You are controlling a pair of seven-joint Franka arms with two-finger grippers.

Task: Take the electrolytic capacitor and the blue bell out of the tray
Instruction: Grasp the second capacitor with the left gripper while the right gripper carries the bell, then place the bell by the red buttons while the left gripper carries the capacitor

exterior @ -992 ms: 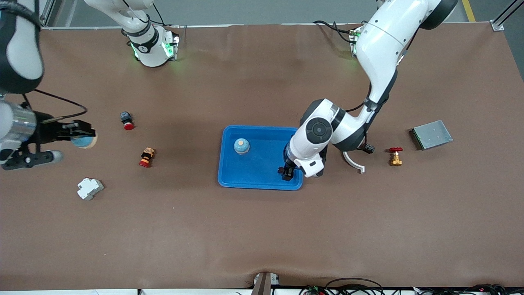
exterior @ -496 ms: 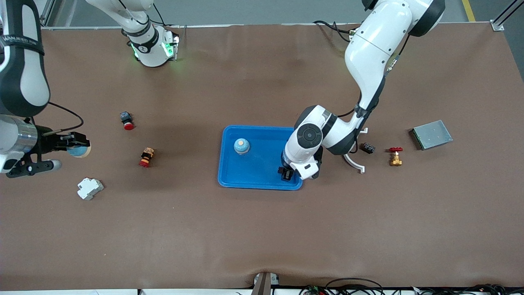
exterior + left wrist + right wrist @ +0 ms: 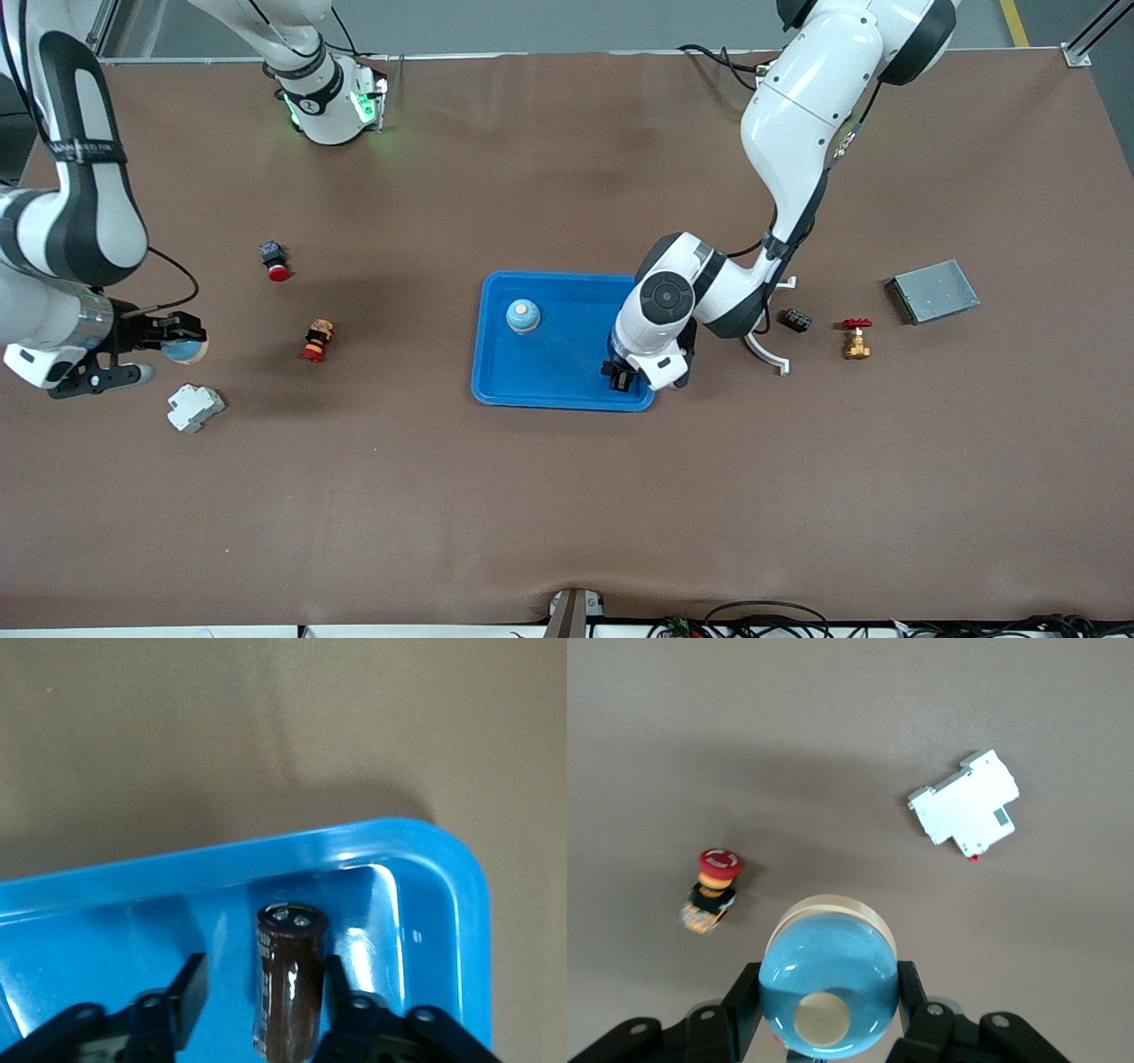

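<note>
A dark brown capacitor [image 3: 291,979] is in the corner of the blue tray [image 3: 567,276] nearest the left arm's end and the front camera. My left gripper [image 3: 620,377] is down in that corner, jaws around the capacitor. One finger [image 3: 341,988] touches it and the other finger [image 3: 182,997] stands apart, with blue tray [image 3: 425,850] showing in the gap. My right gripper [image 3: 182,341] is shut on a blue bell [image 3: 830,988] over the table at the right arm's end. A second blue bell [image 3: 523,315] sits in the tray.
A white breaker [image 3: 195,408] lies close to the right gripper, with a red push button [image 3: 316,341] and another [image 3: 274,260] toward the tray. At the left arm's end are a white curved piece [image 3: 766,350], a black block [image 3: 795,319], a brass valve [image 3: 856,338] and a grey box [image 3: 935,291].
The right arm has carried the bell down the view, closer to the white breaker. The left arm has come straight down into the tray corner.
</note>
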